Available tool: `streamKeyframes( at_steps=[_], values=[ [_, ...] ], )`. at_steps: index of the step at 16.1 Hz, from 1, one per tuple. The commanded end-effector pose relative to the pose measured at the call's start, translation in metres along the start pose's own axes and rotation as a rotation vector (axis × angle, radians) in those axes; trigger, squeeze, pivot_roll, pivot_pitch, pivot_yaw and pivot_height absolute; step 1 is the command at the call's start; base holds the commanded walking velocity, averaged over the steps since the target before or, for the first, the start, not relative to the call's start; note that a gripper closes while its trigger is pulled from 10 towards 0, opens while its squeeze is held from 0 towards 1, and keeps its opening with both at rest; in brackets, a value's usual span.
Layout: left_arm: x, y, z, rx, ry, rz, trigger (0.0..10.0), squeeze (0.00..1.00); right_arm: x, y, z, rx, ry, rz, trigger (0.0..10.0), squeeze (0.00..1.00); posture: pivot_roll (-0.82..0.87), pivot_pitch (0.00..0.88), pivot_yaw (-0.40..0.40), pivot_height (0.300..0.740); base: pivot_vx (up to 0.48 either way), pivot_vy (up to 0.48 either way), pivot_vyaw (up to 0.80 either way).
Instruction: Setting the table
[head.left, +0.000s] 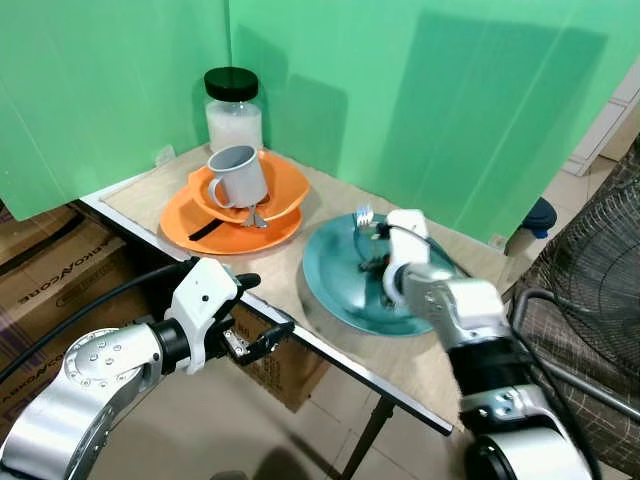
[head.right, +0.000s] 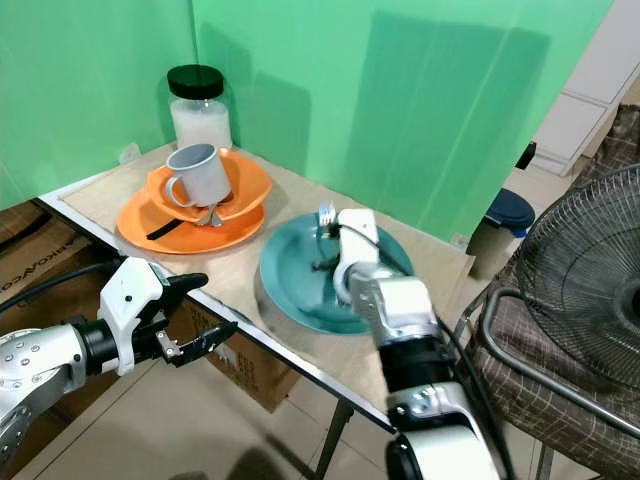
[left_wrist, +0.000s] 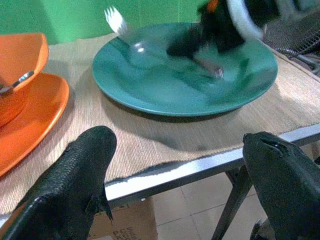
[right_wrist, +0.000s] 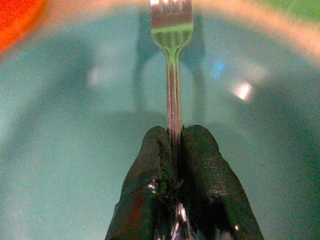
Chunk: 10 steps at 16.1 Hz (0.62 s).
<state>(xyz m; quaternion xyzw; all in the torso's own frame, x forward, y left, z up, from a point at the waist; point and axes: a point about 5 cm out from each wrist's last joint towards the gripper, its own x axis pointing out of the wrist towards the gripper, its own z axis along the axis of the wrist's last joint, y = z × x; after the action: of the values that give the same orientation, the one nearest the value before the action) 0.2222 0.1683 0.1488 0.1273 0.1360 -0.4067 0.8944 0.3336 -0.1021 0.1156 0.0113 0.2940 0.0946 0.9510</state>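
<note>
1. The right gripper (right_wrist: 175, 145) has its two black fingers pressed together on the handle of a silver metal fork (right_wrist: 172, 30), pinching it over the round teal ceramic plate (head.left: 335, 290).
2. The fork's tines point away from the robot, toward twelve o'clock, and reach the far rim of the teal plate.
3. The teal plate lies on the wooden table with a pale woven mat (head.left: 290, 260), near the table's front metal edge.
4. At about ten o'clock from the teal plate sits a flat orange plate (head.left: 185, 225), close by but apart from it.
5. An orange bowl (head.left: 285, 190) rests on the orange plate, and a grey mug with a handle (head.left: 238, 175) stands tilted inside the bowl.
6. A metal utensil (head.left: 255, 215) leans out of the bowl by the mug; a dark strip lies across the orange plate.
7. Behind the orange stack, at twelve o'clock from it, stands a glass jar with a black lid and white contents (head.left: 233, 108), against the green screen (head.left: 420, 100).
8. The left gripper (head.left: 262, 315) hovers above and just in front of the table edge, its fingers spread wide with nothing between them.
9. Cardboard boxes (head.left: 50, 270) sit under the table at the left; a wire fan guard (head.left: 590, 270) stands at three o'clock.
</note>
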Motion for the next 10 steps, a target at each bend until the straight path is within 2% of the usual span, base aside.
streamKeyframes(
  at_steps=[1,3,4,5,6,7,8,10],
  values=[
    [0.002,0.0,0.002,0.012,-0.016,-0.005,10.0,0.0,-0.01,-0.007,0.017,-0.002,-0.122,0.007,0.0,0.0,0.17,0.0,-0.078,0.74,0.0,0.0,0.0],
    [0.01,0.004,0.014,0.012,-0.092,0.044,10.0,0.0,-0.038,-0.02,0.042,0.012,-0.333,0.041,0.0,0.0,0.15,0.0,-0.075,0.74,0.0,0.0,0.0],
    [0.017,0.005,0.022,0.01,-0.145,0.106,10.0,0.0,-0.059,-0.027,0.05,0.051,-0.431,0.06,0.0,0.0,0.14,0.0,-0.073,0.74,0.0,0.0,0.0],
    [0.024,0.006,0.027,0.005,-0.179,0.166,10.0,0.0,-0.079,-0.03,0.053,0.044,-0.524,0.067,0.0,0.0,0.12,0.0,-0.07,0.74,0.0,0.0,0.0],
    [0.032,0.007,0.031,0.005,-0.189,0.233,10.0,0.0,-0.094,-0.03,0.049,0.053,-0.582,0.077,10.0,0.0,0.12,0.0,-0.067,0.74,0.0,0.0,0.0],
    [0.037,0.008,0.035,-0.004,-0.207,0.285,10.0,0.0,-0.104,-0.031,0.042,0.058,-0.598,0.077,10.0,0.0,0.1,0.0,-0.061,0.74,0.0,0.0,0.0],
    [0.04,0.007,0.04,-0.024,-0.241,0.311,10.0,0.0,-0.112,-0.031,0.037,0.013,-0.635,0.067,10.0,0.0,0.1,0.0,-0.061,0.74,0.0,0.0,0.0],
    [0.043,0.005,0.041,-0.026,-0.254,0.358,10.0,0.0,-0.118,-0.03,0.024,0.008,-0.637,0.044,10.0,0.0,0.09,0.0,-0.065,0.74,0.0,0.0,-0.78]
  ],
)
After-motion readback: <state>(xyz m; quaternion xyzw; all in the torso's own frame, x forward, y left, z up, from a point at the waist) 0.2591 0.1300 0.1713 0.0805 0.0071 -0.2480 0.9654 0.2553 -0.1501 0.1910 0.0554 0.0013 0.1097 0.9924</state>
